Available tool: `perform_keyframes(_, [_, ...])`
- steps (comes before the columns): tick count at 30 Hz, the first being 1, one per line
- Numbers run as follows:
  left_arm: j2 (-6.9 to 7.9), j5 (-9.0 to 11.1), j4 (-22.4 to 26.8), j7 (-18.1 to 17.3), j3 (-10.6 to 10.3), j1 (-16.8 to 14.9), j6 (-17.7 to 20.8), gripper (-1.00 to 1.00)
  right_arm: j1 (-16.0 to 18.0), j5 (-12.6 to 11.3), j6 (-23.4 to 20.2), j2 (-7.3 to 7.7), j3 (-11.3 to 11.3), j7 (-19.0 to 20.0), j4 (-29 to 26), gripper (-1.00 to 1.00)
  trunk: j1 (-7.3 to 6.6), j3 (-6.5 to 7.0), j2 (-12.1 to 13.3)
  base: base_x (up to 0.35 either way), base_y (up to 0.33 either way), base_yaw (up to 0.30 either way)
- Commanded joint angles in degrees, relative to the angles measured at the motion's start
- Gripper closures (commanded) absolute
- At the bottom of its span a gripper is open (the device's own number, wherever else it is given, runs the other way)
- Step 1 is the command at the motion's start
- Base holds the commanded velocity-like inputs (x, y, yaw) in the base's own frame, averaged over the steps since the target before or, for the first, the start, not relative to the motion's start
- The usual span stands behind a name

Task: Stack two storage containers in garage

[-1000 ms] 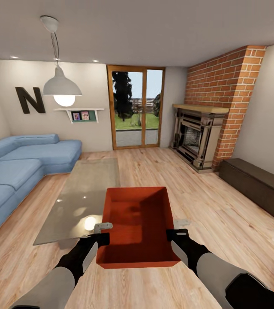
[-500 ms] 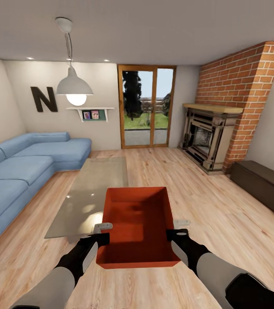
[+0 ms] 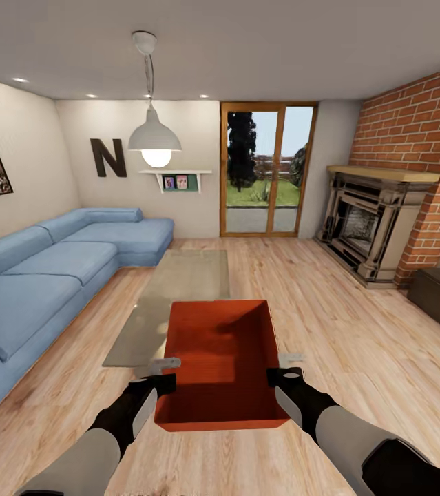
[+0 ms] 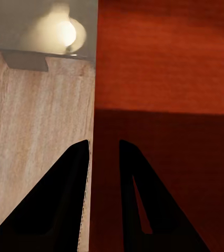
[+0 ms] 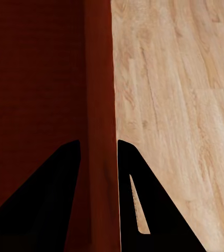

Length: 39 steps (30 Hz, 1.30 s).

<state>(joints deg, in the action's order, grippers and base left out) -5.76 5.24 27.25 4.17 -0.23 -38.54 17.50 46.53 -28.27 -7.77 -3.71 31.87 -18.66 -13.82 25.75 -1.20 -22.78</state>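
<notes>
A living room (image 3: 357, 324) with a light wood plank floor stretches ahead. A long blue sofa (image 3: 47, 275) runs along one side, a brick fireplace (image 3: 378, 227) stands on the other, and a glass door (image 3: 268, 176) opens to a garden at the far end. A low glass table (image 3: 178, 303) sits mid-floor under a hanging white lamp (image 3: 154, 138).

In front of the robot, one orange-red box (image 3: 220, 362) is held up off the floor between both arms, its open top facing up and its inside empty. The left hand (image 3: 166, 373) pinches the box's left wall, one finger inside and one outside. The right hand (image 3: 280, 370) pinches the right wall the same way. Both wrist views show the thin wall clamped between dark fingers.

Judging by this, the task is at an early stage: the first box is picked up but remains in the living room. Carrying it to the garage, setting it down, and fetching and stacking the second box are all left to do.
</notes>
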Motion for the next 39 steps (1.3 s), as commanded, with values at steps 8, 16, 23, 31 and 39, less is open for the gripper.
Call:
perform_keyframes(8, [0.05,-1.11,0.18,1.28,0.05,-0.05,0.43,1.00,0.05,0.05,-0.49,0.11,0.59,-0.86,0.04,1.00,0.04,-0.32,-0.14,0.000,0.000,0.270])
perform_keyframes(16, [0.05,-1.11,0.20,1.28,0.05,-0.05,0.38,1.00,0.05,0.05,-0.49,0.12,0.56,-0.86,0.04,1.00,0.04,-0.45,-0.14,0.000,0.000,0.275])
perform_keyframes(23, [0.05,-1.11,0.20,1.28,0.05,-0.05,0.37,1.00,0.05,0.05,-0.49,0.10,0.56,-0.89,0.02,1.00,0.04,-0.45,-0.14,0.000,0.000,0.285])
perform_keyframes(31, [0.05,-1.11,0.20,1.24,0.05,-0.05,0.34,1.00,0.05,0.05,-0.49,0.10,0.57,-0.88,0.03,1.00,0.04,-0.45,-0.14,0.000,0.000,0.285])
perform_keyframes(39, [0.05,-1.11,0.19,1.24,0.05,-0.05,0.34,1.00,0.05,0.05,-0.49,0.10,0.60,-0.91,0.04,1.00,0.04,-0.45,-0.14,0.000,0.000,0.285])
